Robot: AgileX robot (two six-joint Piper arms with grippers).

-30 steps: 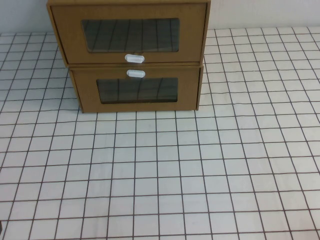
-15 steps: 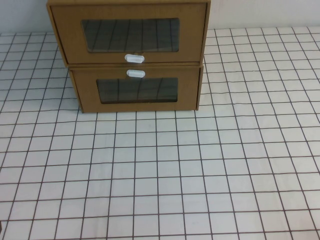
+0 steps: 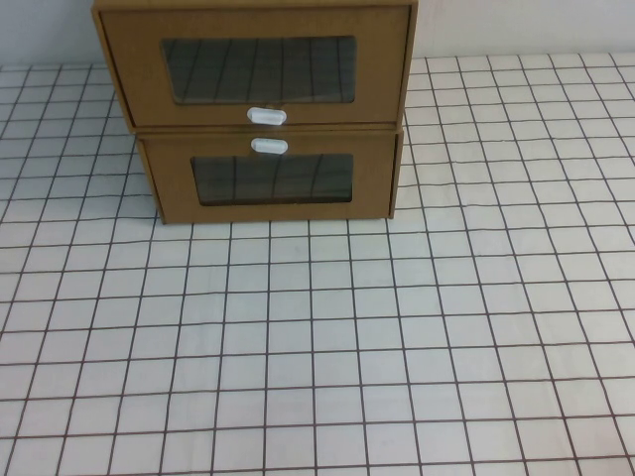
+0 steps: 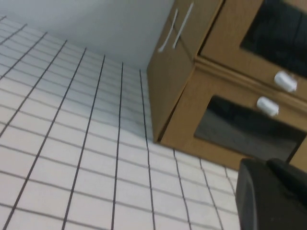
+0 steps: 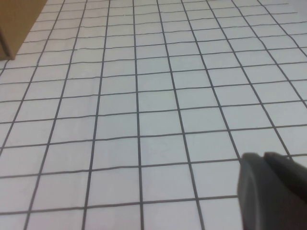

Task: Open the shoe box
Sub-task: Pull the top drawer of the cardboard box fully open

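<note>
The upper shoe box (image 3: 256, 69) sits squarely on the lower shoe box (image 3: 270, 180) on the gridded table (image 3: 397, 347), with a pale wall (image 3: 516, 25) behind the stack. Both boxes are closed, and the upper handle (image 3: 267, 116) and lower handle (image 3: 269, 147) are white and nearly meet. The left claw (image 4: 268, 167), pressed together, hovers low off the stack's left front corner. The right claw (image 5: 265, 160), also pressed together, hangs over bare grid well apart from the stack.
</note>
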